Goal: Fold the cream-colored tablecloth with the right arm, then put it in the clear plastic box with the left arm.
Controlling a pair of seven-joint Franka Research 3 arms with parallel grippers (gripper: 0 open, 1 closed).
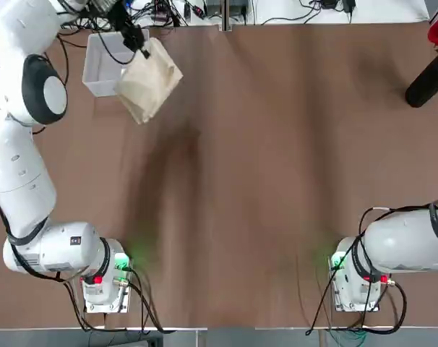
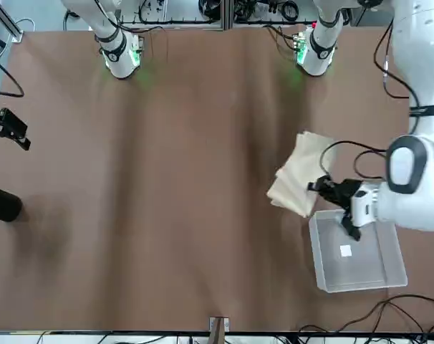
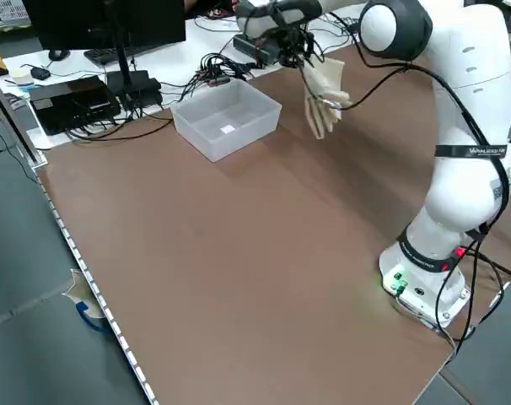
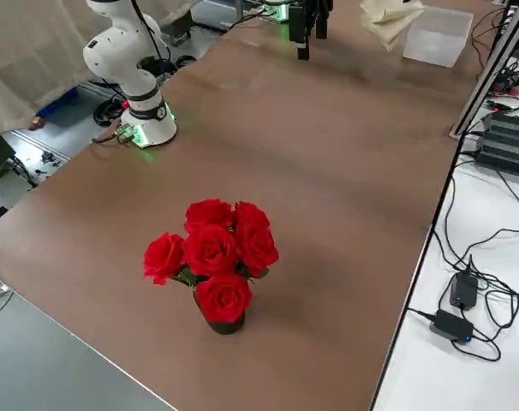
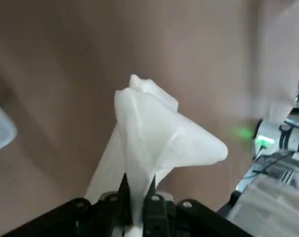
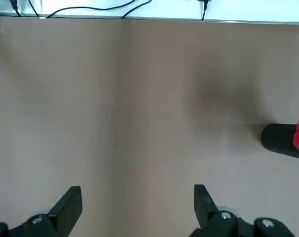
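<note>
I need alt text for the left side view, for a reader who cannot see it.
The left gripper, shut on the folded cream-colored tablecloth, holds it hanging above the table beside the clear plastic box.

On my left arm a line of small lettering runs along the dark band around the white link, but I cannot make out the words. The small white label on the floor of the clear plastic box shows no print I can read. Nothing else around me carries legible text.
</note>
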